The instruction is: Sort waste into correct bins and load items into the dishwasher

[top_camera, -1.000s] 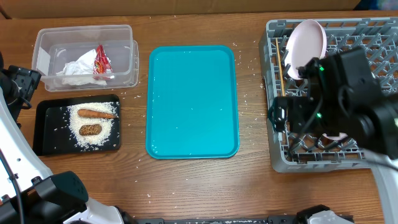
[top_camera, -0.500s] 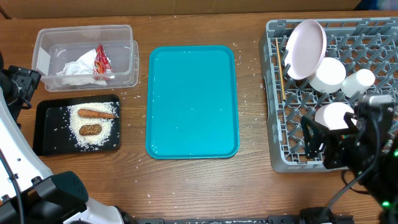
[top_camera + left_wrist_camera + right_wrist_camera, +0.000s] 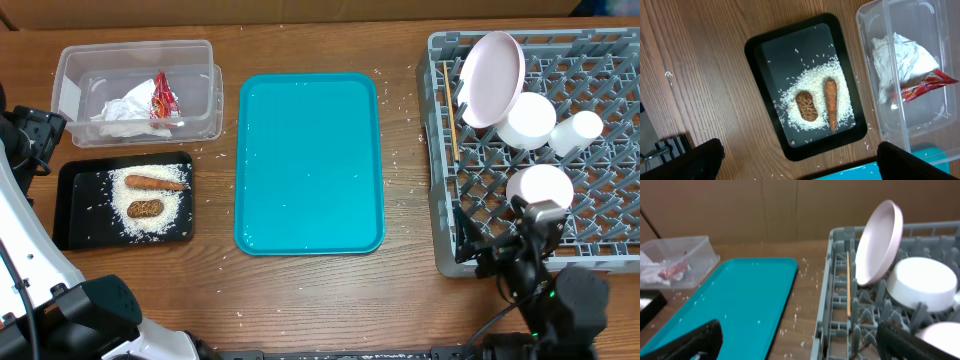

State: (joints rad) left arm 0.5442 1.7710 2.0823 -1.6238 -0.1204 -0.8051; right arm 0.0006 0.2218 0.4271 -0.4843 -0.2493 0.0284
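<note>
Overhead looks straight down; left wrist hovers high left of the teal tray [image 3: 310,165], right wrist is high at its right

clear tub [image 3: 70,62] top left: crumpled napkins [image 3: 122,108] and red-and-white wrapper [image 3: 163,97] inside.
black tray [image 3: 75,215] just below tub: rice [image 3: 150,228] pile, carrot [image 3: 155,183] lying across its top, brown oval piece [image 3: 146,209] below carrot.
grey dish rack [image 3: 600,215] on right: plate [image 3: 492,78] on edge, tilted, far-left corner; chopsticks [image 3: 451,125] along left wall; upper bowl [image 3: 527,120] touching plate, lower bowl [image 3: 540,187] nearer front, both inverted; cup [image 3: 577,130] just right of upper bowl.
</note>
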